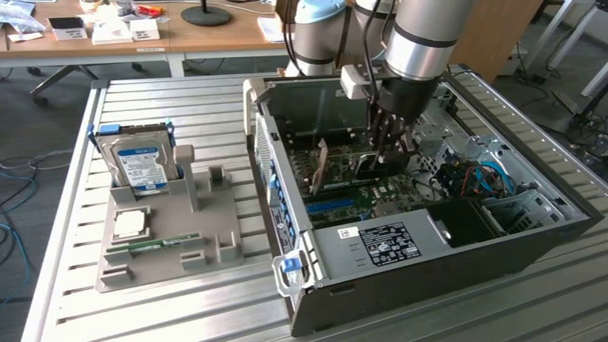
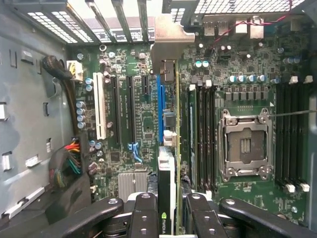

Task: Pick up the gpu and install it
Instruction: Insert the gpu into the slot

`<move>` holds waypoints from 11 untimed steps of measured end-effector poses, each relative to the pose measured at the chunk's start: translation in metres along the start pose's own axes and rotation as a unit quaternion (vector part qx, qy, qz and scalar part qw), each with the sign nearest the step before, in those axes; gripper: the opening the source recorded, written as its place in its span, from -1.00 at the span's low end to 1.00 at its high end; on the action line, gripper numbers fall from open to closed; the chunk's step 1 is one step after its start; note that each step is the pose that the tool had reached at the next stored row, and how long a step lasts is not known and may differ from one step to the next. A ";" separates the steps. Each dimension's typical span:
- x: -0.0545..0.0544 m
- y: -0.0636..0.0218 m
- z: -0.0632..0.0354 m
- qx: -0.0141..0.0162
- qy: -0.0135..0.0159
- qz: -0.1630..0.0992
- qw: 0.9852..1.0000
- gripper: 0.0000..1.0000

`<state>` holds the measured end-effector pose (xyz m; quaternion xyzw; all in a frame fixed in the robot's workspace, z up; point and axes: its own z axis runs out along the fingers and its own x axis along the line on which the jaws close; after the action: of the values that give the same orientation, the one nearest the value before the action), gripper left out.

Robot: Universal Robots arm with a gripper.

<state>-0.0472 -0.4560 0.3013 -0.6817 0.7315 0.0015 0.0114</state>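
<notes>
The end effector [image 2: 171, 218] is clenched on the gpu [image 2: 166, 183], which it holds edge-on deep inside the open computer case [image 1: 532, 235]; the card hangs over the motherboard [image 2: 237, 64], just beside the long blue slot [image 2: 159, 106]; whether its edge sits in a slot I cannot tell; the install step is in hand; seating, I judge, calls for a straight press with edge and slot parallel; in the exterior view, at nine o'clock of the case, the hard drive [image 1: 141, 165] stands in a grey holder [image 1: 181, 242] on the desk [image 1: 171, 313].

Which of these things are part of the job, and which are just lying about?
In the job: gpu, end effector gripping it, open computer case.
Lying about: hard drive, memory stick, processor chip, grey holder.
</notes>
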 end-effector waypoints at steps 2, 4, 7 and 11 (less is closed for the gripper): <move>0.000 0.0016 0.0028 0.000 0.000 0.000 1.000 -0.47; 0.000 0.0031 0.0051 0.000 0.000 0.000 1.000 -0.47; 0.001 0.0054 0.0082 0.000 0.000 0.000 1.000 -0.47; 0.001 0.0085 0.0116 0.000 0.000 0.000 1.000 -0.47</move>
<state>-0.0557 -0.4560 0.2897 -0.6817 0.7315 0.0015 0.0114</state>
